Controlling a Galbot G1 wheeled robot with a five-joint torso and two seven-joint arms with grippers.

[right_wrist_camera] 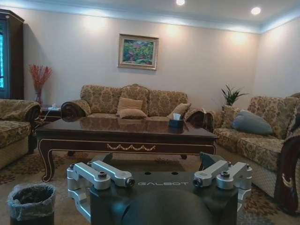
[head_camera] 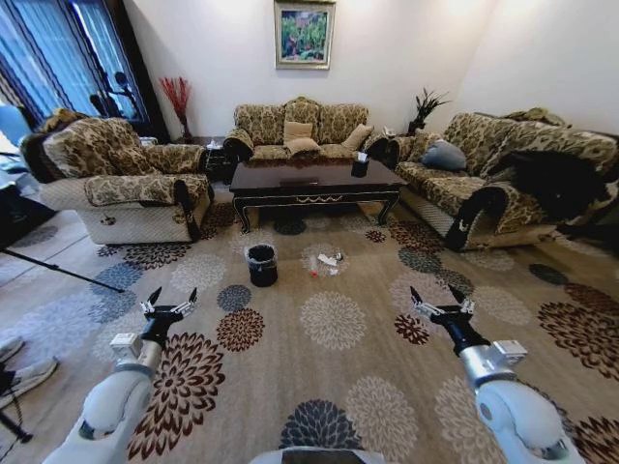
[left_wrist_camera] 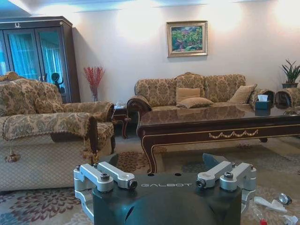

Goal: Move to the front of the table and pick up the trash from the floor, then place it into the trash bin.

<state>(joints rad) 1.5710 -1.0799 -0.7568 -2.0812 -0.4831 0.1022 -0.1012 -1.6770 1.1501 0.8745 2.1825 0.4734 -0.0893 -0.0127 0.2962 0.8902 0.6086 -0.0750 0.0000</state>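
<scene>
A living room seen from the robot's head, looking forward and down over a patterned carpet [head_camera: 334, 319]. Far ahead in the middle stands a long, low, dark glossy counter [head_camera: 314, 180] with gold scrollwork along its front edge and curved legs. On its far right part sits a small dark tissue box [head_camera: 360, 165].

On the floor in front of the counter, a little to the left, stands a small round black bin [head_camera: 261, 264] with a grey liner folded over its rim. Near it to the right lies the trash [head_camera: 327, 261]: crumpled white paper, a clear piece with a red end, and a small silvery bit, all close together on the carpet and apart from the bin.

Sofas surround the counter: one behind it [head_camera: 300, 129], an armchair at the left [head_camera: 121, 179], and a long sofa at the right [head_camera: 493, 169]. A framed painting [head_camera: 304, 34] hangs on the far wall.

Both arms reach forward low in the near part of the scene, well short of the trash. The left pincer [head_camera: 169, 302] is near left, its fingers spread apart and holding nothing. The right pincer [head_camera: 437, 300] is near right, likewise spread and empty.

From the right wrist, the bin [right_wrist_camera: 31, 204] shows close beside that arm's pincer, below the counter's left end.
</scene>
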